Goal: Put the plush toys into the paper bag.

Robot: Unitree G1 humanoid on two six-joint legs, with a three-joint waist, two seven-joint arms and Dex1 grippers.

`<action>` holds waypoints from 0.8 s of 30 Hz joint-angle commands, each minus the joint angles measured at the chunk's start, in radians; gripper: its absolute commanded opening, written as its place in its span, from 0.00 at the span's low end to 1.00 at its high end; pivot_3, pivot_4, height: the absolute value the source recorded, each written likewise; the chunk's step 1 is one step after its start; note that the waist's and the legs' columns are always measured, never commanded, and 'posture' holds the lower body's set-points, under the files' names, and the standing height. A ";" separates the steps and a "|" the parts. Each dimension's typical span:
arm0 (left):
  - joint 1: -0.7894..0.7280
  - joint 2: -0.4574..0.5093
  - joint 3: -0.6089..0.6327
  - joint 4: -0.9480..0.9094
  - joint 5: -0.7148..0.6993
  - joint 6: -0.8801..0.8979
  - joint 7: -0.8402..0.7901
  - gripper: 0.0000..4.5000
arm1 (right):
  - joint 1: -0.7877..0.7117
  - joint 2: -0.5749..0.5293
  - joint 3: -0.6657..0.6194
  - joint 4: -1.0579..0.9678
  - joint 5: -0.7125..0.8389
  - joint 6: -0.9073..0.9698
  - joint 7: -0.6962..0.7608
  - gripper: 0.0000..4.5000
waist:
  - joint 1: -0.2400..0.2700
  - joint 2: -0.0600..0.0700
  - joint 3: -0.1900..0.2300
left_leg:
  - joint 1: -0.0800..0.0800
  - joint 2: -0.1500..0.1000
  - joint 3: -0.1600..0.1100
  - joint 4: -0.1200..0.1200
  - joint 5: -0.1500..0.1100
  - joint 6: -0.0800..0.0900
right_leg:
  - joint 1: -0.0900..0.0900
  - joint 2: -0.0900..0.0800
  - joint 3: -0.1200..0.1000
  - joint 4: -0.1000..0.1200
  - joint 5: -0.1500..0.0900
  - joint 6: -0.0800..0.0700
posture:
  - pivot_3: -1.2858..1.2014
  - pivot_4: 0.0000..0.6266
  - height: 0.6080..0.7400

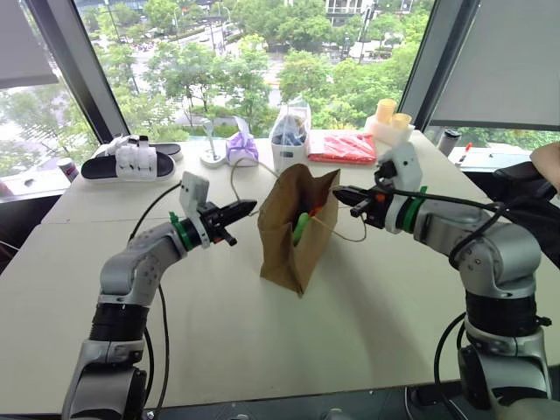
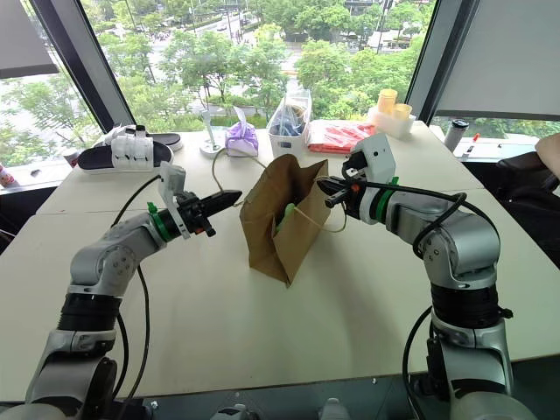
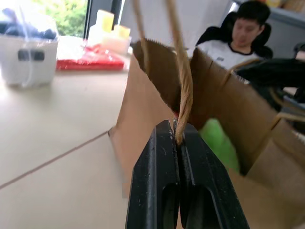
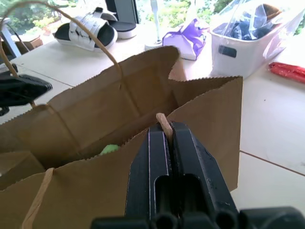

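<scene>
Two arms raised over the pale tabletop (image 1: 367,332), bent at the elbows, wrists turned inward toward each other across the plain brown kraft paper bag (image 1: 282,236). Left gripper (image 1: 246,208) held about level at the bag's 9 o'clock, black fingers pressed together on a thin tan string loop handle (image 3: 183,90); no gap visible between the jaws beyond the string itself. Right gripper (image 1: 343,196) at the bag's 3 o'clock, tipped slightly downward, fingers likewise clamped together on the end of the other tan string handle (image 4: 164,125), just above the bag's serrated rim. Bag upright near mid-table, mouth pulled open between the two grips. Bright green plush blob (image 1: 300,227) inside the bag, against the near wall; a sliver of orange (image 1: 316,211) beside it, probably the round orange plush toy, too hidden to be sure.

Along the table's far edge, from 10 to 1 o'clock of the bag: black-and-white slide sandals (image 1: 129,161), purple drawstring pouch (image 1: 242,147), white tub holding a clear plastic bag of blue things (image 1: 290,140), flat red packet (image 1: 341,147), white tray of yellow cups (image 1: 391,121). Large windows behind, green treetops outside. Seated person in a white shirt (image 3: 238,43) beyond the bag, seen from the left wrist.
</scene>
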 commanded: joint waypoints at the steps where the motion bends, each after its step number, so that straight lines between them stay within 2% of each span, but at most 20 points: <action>1: -0.012 0.021 0.019 -0.036 -0.014 0.011 -0.026 0.38 | -0.010 -0.025 -0.035 -0.053 0.039 -0.016 0.027 0.28 | 0.000 0.000 0.000 | 0.000 0.000 0.000 0.000 0.000 0.000 | 0.000 0.000 0.000 0.000 0.000 0.000 | 0.52 0.24 1.00; 2: -0.012 0.024 0.022 -0.039 -0.016 0.014 -0.030 0.50 | -0.013 -0.031 -0.037 -0.060 0.041 -0.018 0.027 0.42 | -0.001 0.000 0.000 | 0.000 0.000 0.000 0.000 0.000 0.000 | 0.000 0.000 0.000 0.000 0.000 0.000 | 0.52 0.24 1.00; 3: -0.012 0.031 0.026 -0.044 -0.019 0.020 -0.037 0.59 | -0.023 -0.036 -0.045 -0.059 0.041 -0.015 0.018 0.49 | -0.001 0.000 0.000 | 0.000 0.000 0.000 0.000 0.000 0.001 | 0.000 0.000 0.000 0.000 0.000 0.000 | 0.52 0.24 1.00; 5: -0.011 0.043 0.036 -0.057 -0.031 0.034 -0.048 0.83 | -0.036 -0.049 -0.062 -0.062 0.043 -0.012 0.007 0.74 | -0.001 0.000 0.000 | 0.000 0.000 0.000 0.000 -0.001 0.001 | 0.000 0.000 0.000 0.000 0.000 0.000 | 0.52 0.24 1.00; 6: -0.004 0.055 0.042 -0.068 -0.040 0.044 -0.060 0.93 | -0.042 -0.056 -0.083 -0.074 0.059 -0.014 0.013 0.84 | -0.001 0.000 0.000 | 0.000 0.000 0.000 0.000 -0.001 0.001 | 0.000 0.000 0.000 0.000 0.000 0.000 | 0.52 0.24 1.00; 7: 0.003 0.069 0.046 -0.078 -0.049 0.055 -0.073 1.00 | -0.049 -0.059 -0.110 -0.087 0.083 -0.010 0.015 0.98 | -0.001 0.000 0.000 | 0.000 0.000 0.000 0.000 -0.001 0.001 | 0.000 0.000 0.000 0.000 0.000 0.000 | 0.52 0.24 1.00; 11: 0.036 0.113 0.061 -0.120 -0.095 0.109 -0.115 1.00 | -0.070 -0.047 -0.225 -0.113 0.180 0.016 -0.005 0.98 | -0.002 0.000 0.000 | 0.000 0.000 0.000 -0.001 -0.001 0.002 | 0.000 0.000 0.000 0.000 0.000 0.000 | 0.52 0.24 1.00; 15: 0.094 0.167 0.046 -0.170 -0.109 0.138 -0.174 1.00 | -0.063 -0.083 -0.431 -0.111 0.266 0.104 -0.097 0.98 | 0.002 0.000 0.000 | 0.000 0.001 -0.001 -0.001 -0.002 0.003 | 0.000 0.000 0.000 0.000 0.000 0.000 | 0.52 0.24 1.00; 17: 0.107 0.173 0.036 -0.183 -0.110 0.143 -0.184 1.00 | -0.028 -0.095 -0.492 -0.113 0.292 0.145 -0.133 0.98 | 0.007 0.000 0.000 | 0.000 0.000 -0.001 0.000 -0.002 0.003 | 0.001 0.000 0.000 -0.001 0.000 0.000 | 0.52 0.24 1.00; 20: 0.126 0.175 0.009 -0.204 -0.094 0.135 -0.208 1.00 | 0.092 -0.097 -0.479 -0.155 0.288 0.154 -0.144 0.98 | 0.007 -0.001 0.000 | 0.000 0.000 -0.001 0.000 -0.002 0.004 | 0.002 0.000 0.000 -0.001 0.000 0.000 | 0.52 0.24 1.00; 24: 0.123 0.139 -0.028 -0.206 -0.056 0.092 -0.203 1.00 | 0.236 -0.062 -0.352 -0.200 0.254 0.062 -0.126 0.98 | -0.003 0.000 0.000 | 0.001 0.001 0.001 0.000 -0.002 0.004 | 0.002 0.000 0.001 0.000 0.000 0.000 | 0.52 0.24 1.00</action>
